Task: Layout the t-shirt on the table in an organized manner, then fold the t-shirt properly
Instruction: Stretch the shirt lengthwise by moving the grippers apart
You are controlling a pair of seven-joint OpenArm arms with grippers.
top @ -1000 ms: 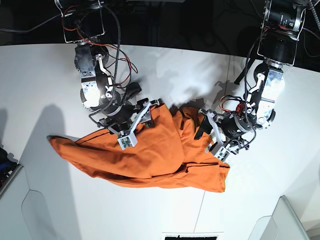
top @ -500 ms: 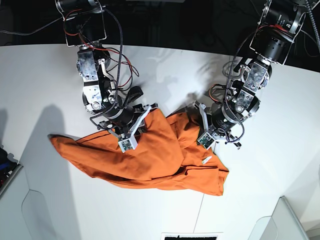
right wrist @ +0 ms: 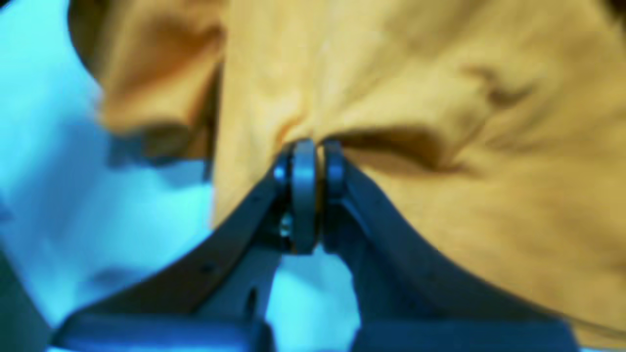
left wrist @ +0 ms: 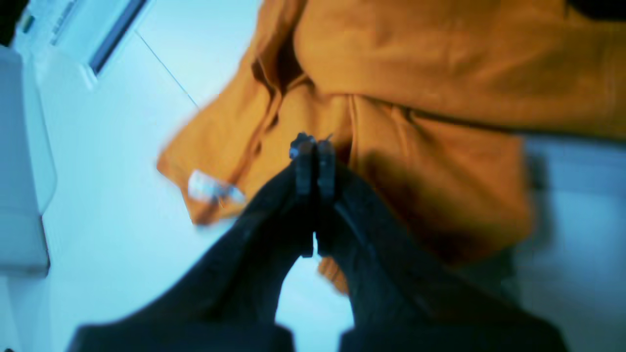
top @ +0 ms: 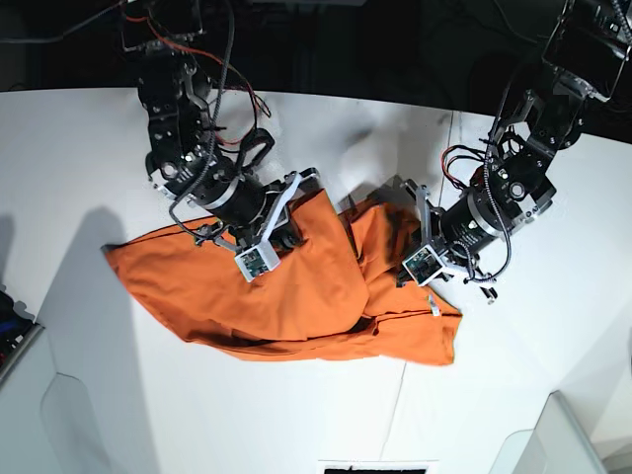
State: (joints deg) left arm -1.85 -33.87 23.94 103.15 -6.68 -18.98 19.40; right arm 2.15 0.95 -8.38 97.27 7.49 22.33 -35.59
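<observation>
on the table, both fingers pinch the t-shirt.

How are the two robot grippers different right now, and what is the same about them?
The right gripper bites into a broad, plain stretch of the t-shirt, which puckers at its tips. The left gripper pinches a creased fold near the shirt's edge, close to the small white tag. In the base view, the right gripper works at the shirt's upper middle and the left gripper at its end. Both are shut on the t-shirt over the white table.
</observation>
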